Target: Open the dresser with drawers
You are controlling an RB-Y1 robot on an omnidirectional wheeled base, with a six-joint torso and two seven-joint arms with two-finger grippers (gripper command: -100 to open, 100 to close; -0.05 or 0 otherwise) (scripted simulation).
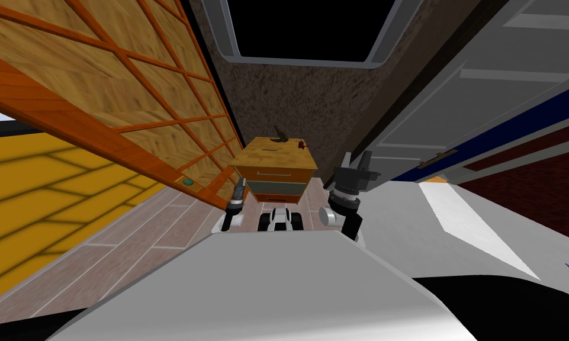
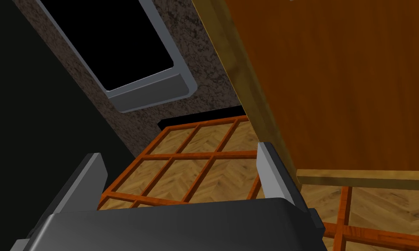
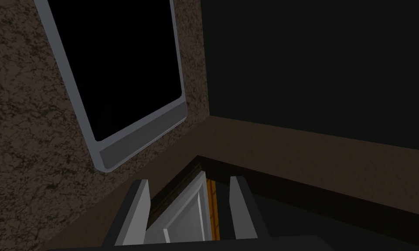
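The dresser [image 1: 275,169] stands straight ahead against the speckled brown wall, its drawer fronts facing me and looking shut, with two small dark things [image 1: 280,137] on its wooden top. The left gripper [image 1: 239,190] hangs near the dresser's left front corner, fingers spread wide and holding nothing (past them lies a wooden lattice panel [image 2: 191,161]). The right gripper [image 1: 357,158] is raised off the dresser's right side, apart from it, likewise parted and empty.
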